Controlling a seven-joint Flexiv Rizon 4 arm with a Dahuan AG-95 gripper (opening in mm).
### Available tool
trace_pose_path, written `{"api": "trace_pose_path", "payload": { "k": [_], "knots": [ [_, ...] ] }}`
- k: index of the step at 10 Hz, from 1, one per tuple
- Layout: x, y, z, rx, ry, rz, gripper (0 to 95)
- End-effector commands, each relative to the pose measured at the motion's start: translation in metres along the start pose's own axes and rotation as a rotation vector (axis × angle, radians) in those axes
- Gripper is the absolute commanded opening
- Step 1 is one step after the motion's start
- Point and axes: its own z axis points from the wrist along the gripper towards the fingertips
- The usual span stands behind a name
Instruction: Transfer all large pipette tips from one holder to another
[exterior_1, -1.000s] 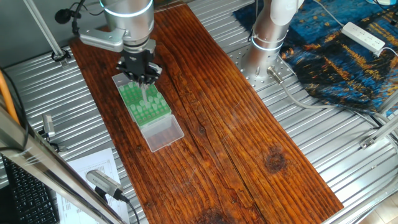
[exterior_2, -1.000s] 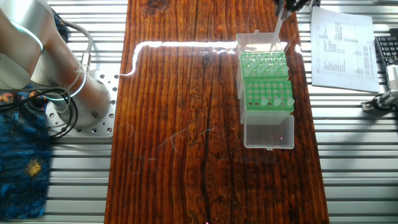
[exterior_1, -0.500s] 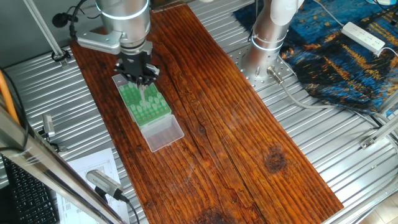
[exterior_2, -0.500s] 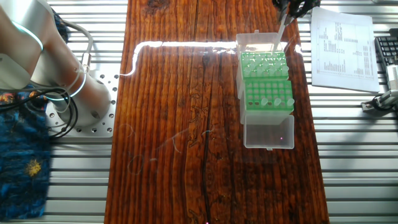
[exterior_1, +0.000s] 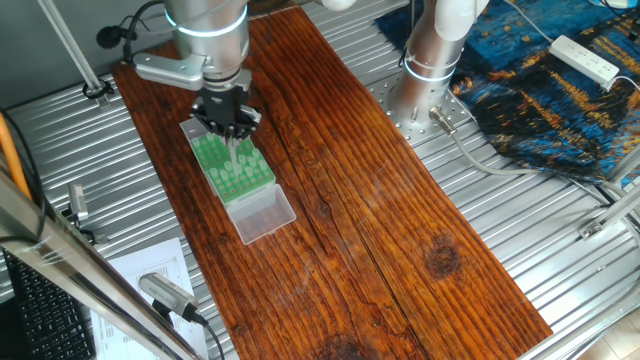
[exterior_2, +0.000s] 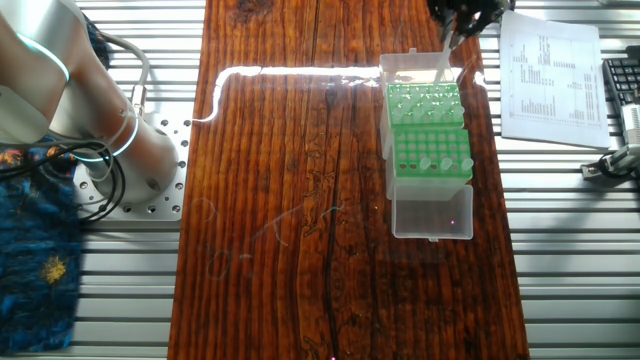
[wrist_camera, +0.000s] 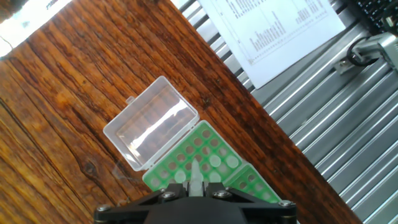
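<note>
In the one fixed view, the tool hangs at the far left of the wooden desk, directly above the green rack. Its fingers are clenched on one of the large pipette tips, which points down toward the rack's near half. Just nearer than the rack lies its clear lid, folded open flat on the desk. To the right, on the ribbed metal surface, stands the arm's base, with a patterned blue cloth and a white power strip farther right.

In the other fixed view, the base sits at the left and the rack at the right of the desk. Three tips stand in a row along the rack's near edge, next to the open lid. The held tip slants down from the tool over the rack's far end. A printed sheet lies to the right.

In the hand view, the lid shows at left, and the tip projects from between the fingers over the rack's holes.
</note>
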Motion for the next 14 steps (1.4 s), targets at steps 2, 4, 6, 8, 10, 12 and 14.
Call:
{"api": "trace_pose_path", "payload": {
  "k": [2, 4, 6, 8, 10, 12, 14],
  "knots": [
    [-0.002, -0.004, 0.003, 0.005, -0.002, 0.006, 0.0],
    [-0.002, -0.005, 0.006, 0.008, 0.003, -0.005, 0.0],
    [0.000, -0.003, 0.009, 0.004, 0.000, 0.002, 0.0],
    [0.000, 0.000, 0.015, 0.004, -0.002, 0.000, 0.0],
    [0.002, 0.001, 0.017, 0.005, -0.002, -0.015, 19.0],
    [0.001, 0.001, 0.017, 0.005, 0.000, -0.021, 19.0],
    [0.001, 0.001, 0.018, 0.004, 0.001, -0.024, 19.0]
  ]
}}
